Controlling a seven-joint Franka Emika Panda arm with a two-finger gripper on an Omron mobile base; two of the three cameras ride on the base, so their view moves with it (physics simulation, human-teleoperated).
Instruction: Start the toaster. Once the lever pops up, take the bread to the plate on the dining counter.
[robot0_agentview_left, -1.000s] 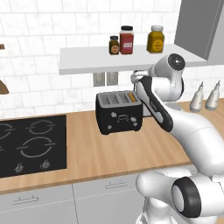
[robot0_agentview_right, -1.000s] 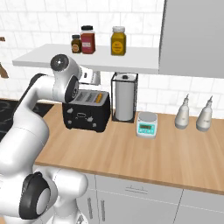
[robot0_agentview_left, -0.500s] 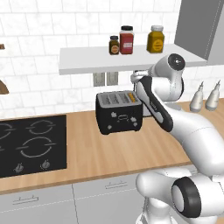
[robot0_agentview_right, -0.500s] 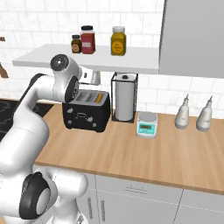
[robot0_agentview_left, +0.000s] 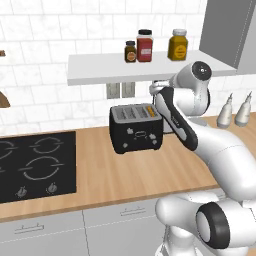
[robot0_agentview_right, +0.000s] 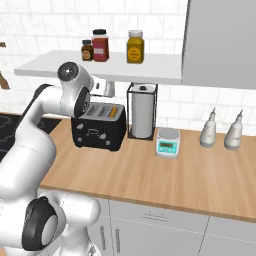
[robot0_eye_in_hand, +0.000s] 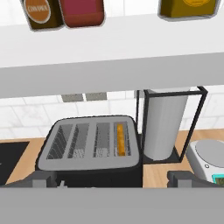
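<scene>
The two-finger gripper (robot0_eye_in_hand: 112, 178) is hanging just above and in front of the black boxy four-slot toaster (robot0_agentview_left: 137, 128), and its jaws are standing wide apart: in the hand view one dark finger tip (robot0_eye_in_hand: 39, 178) is showing at the lower left and the other at the lower right, with the toaster's front between them and nothing held.

The white arm is reaching forward over the light-brown wooden worktop (robot0_agentview_left: 125, 175), with its hand in front of the white wall shelf (robot0_agentview_right: 100, 67).

The toaster is sitting on the worktop near the tiled wall, right of the black hob (robot0_agentview_left: 35, 165). In its grey slotted top, the light tan slice of bread (robot0_eye_in_hand: 120, 139) is resting sunk in the slot nearest the paper towel, with only its orange-brown edge visible. The other three slots are looking empty.

Just beside the toaster, a white paper towel roll in a black wire holder (robot0_agentview_right: 142, 111) is standing upright, and a small grey kitchen scale with a teal display (robot0_agentview_right: 167, 142) is sitting next to that. Further along, two pale grey bottles (robot0_agentview_right: 220, 129) are standing side by side.

On the shelf above, a small brown jar (robot0_agentview_left: 130, 51), a red jar (robot0_agentview_left: 144, 46) and a yellow jar (robot0_agentview_left: 178, 45) are standing in a row.
</scene>
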